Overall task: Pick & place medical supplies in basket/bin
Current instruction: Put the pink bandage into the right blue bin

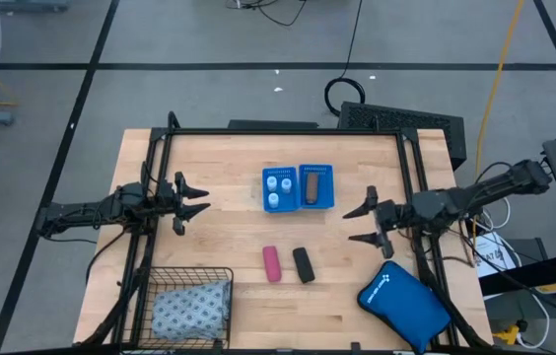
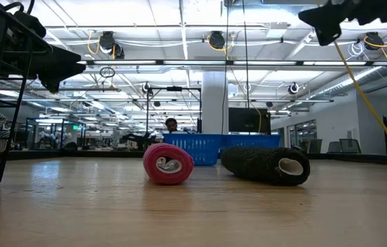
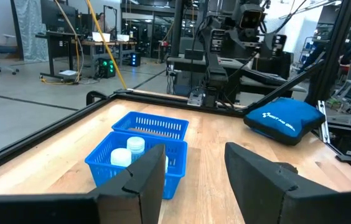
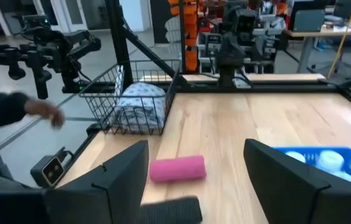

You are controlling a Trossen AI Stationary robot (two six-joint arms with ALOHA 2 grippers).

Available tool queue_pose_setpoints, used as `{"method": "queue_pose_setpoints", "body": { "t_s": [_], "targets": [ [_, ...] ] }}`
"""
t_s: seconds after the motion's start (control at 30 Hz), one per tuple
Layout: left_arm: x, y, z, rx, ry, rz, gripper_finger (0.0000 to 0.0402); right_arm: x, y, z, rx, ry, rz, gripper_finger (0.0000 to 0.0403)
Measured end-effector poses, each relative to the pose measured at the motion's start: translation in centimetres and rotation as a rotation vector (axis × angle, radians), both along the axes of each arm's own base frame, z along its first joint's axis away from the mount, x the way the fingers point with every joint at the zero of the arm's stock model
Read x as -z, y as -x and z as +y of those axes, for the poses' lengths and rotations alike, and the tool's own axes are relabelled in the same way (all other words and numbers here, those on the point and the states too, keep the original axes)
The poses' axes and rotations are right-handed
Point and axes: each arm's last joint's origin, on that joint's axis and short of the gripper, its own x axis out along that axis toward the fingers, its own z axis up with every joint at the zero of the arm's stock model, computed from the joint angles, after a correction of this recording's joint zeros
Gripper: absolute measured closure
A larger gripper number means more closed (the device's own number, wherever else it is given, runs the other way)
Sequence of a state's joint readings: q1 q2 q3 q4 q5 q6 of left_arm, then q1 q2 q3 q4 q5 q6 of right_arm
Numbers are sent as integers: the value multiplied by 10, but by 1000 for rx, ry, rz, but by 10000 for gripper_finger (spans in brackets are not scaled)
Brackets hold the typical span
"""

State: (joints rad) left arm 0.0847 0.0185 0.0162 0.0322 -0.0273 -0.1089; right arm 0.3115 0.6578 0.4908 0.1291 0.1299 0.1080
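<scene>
Two rolls, pink roll (image 1: 271,263) and black roll (image 1: 303,264), lie mid-table toward the front edge; light, squashy, apt to roll, best pinched across the middle. Left claw (image 1: 191,198) and right claw (image 1: 362,224) hover released, empty.

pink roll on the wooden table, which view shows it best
The low view: the pink thumb-sized roll lies close, end-on, its hollow core visible. The right wrist view shows its side between that gripper's fingers. The high view shows it small. The left wrist view doesn't show it.
</scene>
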Motion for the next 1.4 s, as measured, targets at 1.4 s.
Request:
{"method": "queue_pose_setpoints", "body": {
  "t_s": [1.4],
  "targets": [
    [-7,-7,2,-84,633,-162,198,55,51,-16,-8,74,-19,149]
  ]
}}
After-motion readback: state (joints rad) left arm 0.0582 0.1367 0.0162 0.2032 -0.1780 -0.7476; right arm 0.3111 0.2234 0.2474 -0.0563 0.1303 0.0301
